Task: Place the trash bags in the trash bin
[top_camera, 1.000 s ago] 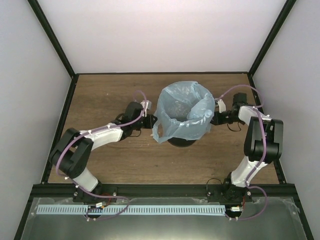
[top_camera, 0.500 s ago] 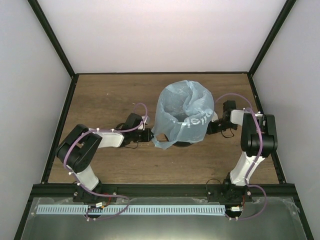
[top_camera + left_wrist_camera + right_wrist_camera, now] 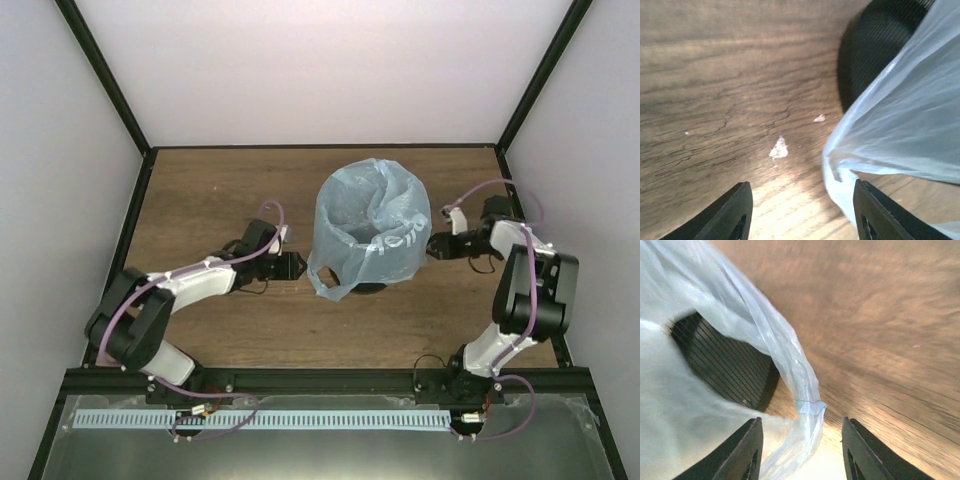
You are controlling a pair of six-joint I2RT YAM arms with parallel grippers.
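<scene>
Left gripper (image 3: 291, 265) sits low over the table (image 3: 200, 200) just left of the trash bin (image 3: 370, 288), its jaws parted and clamping nothing. The right gripper (image 3: 433, 247) is just beside the bin's right flank, jaws likewise apart and holding nothing. The trash bag (image 3: 365, 225) is in the bin as a liner. Its mouth gapes upward, its light-blue film is folded out over the rim and hangs down the outside, and one handle loop trails to the tabletop at the front left. The overhead view shows white lettering on the bag's front right and dark mesh through the film inside the mouth; only a sliver of the bin's base peeks out beneath the plastic. The left wrist view adds what the overhead cannot. There the bag's (image 3: 900, 120) hanging edge drops loosely into the gap by the left gripper (image 3: 802, 220), the bin's mesh wall (image 3: 870, 45) is beyond it, and pale specks (image 3: 779, 148) lie on the wood. The right wrist view is blurred. It shows a strip of bag (image 3: 805, 410) dangling between the right gripper's (image 3: 802, 455) spread fingers, with the bin's mesh (image 3: 725, 365) exposed under the draped film.
</scene>
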